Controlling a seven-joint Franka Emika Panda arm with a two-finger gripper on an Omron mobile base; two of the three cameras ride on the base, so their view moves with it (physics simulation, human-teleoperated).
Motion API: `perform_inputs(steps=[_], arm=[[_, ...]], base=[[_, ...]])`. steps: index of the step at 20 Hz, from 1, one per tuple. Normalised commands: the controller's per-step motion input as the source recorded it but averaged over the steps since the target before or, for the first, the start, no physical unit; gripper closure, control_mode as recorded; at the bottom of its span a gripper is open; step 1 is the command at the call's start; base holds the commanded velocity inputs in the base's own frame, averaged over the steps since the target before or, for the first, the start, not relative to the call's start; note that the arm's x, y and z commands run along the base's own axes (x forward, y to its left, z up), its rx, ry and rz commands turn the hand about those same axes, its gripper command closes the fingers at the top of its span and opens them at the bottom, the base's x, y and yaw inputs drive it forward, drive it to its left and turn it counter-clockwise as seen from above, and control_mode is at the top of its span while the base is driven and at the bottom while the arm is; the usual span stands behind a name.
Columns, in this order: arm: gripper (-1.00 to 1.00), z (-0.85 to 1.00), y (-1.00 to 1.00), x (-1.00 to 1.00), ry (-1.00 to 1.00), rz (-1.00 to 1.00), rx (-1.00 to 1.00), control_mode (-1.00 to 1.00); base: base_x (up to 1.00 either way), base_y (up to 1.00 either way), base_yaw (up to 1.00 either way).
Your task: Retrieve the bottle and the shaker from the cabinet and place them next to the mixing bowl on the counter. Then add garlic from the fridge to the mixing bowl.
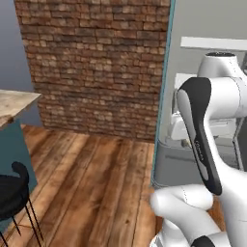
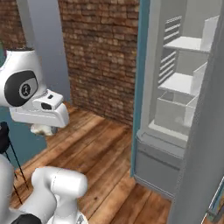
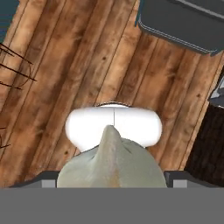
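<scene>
The garlic (image 3: pixel 111 164) is held pinched between the widely set fingers (image 3: pixel 111 179), pointed tip away from the hand, over the wooden floor (image 3: pixel 87 65), beside the open fridge (image 2: pixel 175 131).

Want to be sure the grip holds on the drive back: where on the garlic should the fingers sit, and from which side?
Grip the garlic at its broad rounded belly, fingers on opposite flanks, as the gripper has it now. Come from the base end, so the tapering tip points away from the hand; pinching that narrow tip would likely slip.
</scene>
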Motion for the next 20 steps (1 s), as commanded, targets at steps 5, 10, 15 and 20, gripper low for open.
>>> perform_inputs(steps=[5, 10, 15, 20], arm=[[1.0, 0.0, 0.0, 0.0, 0.0, 0.0, 0.0, 1.0], [1.0, 0.0, 0.0, 0.0, 0.0, 0.0, 0.0, 1.0], [1.0, 0.0, 0.0, 0.0, 0.0, 0.0, 0.0, 1.0], [1.0, 0.0, 0.0, 0.0, 0.0, 0.0, 0.0, 1.0]], base=[[-0.26, 0.43, 0.99], [-0.33, 0.66, 0.94], [-0.26, 1.0, 0.68], [-0.24, 1.0, 0.42]])
